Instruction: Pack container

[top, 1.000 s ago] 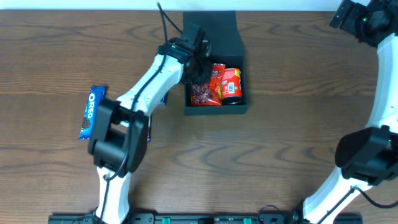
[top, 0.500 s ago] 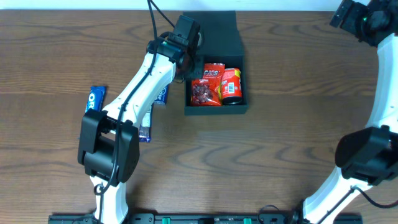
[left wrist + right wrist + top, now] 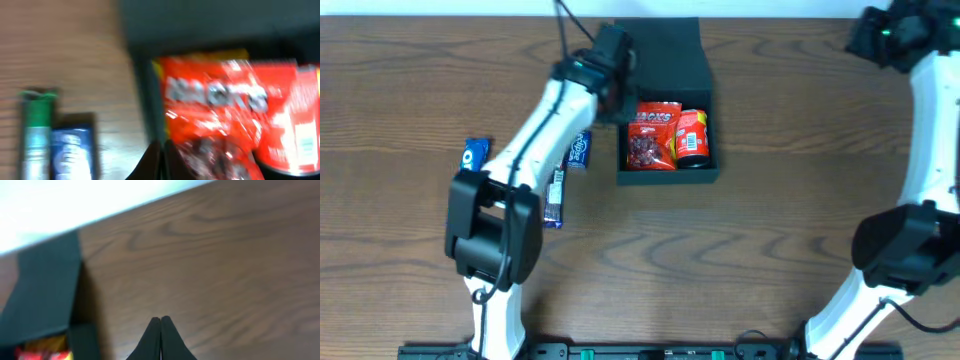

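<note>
The container (image 3: 666,168) is a dark square box at the back middle of the table, with its flap lid (image 3: 665,50) lying open behind it. A red snack bag (image 3: 652,135) and a red can (image 3: 692,137) lie inside. My left gripper (image 3: 615,70) hovers shut and holding nothing above the box's back left corner. The blurred left wrist view has its fingertips (image 3: 159,154) pressed together over the box's left wall (image 3: 145,100), beside the red bag (image 3: 215,115). My right gripper (image 3: 875,30) is at the far right back corner, shut and holding nothing (image 3: 160,321) over bare wood.
Left of the box lie a small blue packet (image 3: 579,150), a blue and silver bar (image 3: 554,198) and an Oreo pack (image 3: 473,155). The left wrist view shows the blue packet (image 3: 72,150) and a green-tipped bar (image 3: 36,135). In the right wrist view the lid flap (image 3: 45,290) is at the left.
My left gripper has drawn back and to the left out of the box, uncovering the red bag. The right gripper's head has shifted slightly at the far corner.
</note>
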Robot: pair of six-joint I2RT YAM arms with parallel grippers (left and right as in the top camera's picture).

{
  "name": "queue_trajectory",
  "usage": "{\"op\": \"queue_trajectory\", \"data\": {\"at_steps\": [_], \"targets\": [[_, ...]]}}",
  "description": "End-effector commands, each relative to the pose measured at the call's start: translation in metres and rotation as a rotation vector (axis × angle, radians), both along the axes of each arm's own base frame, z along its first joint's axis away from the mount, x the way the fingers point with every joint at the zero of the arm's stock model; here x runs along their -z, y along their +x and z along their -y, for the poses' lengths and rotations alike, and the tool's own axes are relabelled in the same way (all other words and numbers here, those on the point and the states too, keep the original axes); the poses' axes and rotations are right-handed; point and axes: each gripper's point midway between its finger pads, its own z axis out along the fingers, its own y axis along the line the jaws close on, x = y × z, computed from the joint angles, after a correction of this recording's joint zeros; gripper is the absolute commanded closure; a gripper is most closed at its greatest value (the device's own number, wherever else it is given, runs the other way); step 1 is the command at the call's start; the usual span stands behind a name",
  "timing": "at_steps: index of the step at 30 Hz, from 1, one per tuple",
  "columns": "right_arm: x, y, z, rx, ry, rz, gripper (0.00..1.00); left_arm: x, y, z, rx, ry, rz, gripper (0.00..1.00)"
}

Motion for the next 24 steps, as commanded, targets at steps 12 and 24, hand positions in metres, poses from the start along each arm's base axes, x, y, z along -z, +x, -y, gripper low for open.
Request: {"op": "queue_trajectory", "data": {"at_steps": [12, 24], "targets": [[0.088, -0.043, -0.239, -0.771, 0.053, -0.233, 0.99, -0.041, 0.028, -0.162, -0.393, -0.129, 0.002, 0.94], [0.152, -0.085, -0.326, -1.021, 0.016, -0.367, 0.99, -0.041, 0.028, -0.180, -0.376, -0.105, 0.013, 0.94]]}}
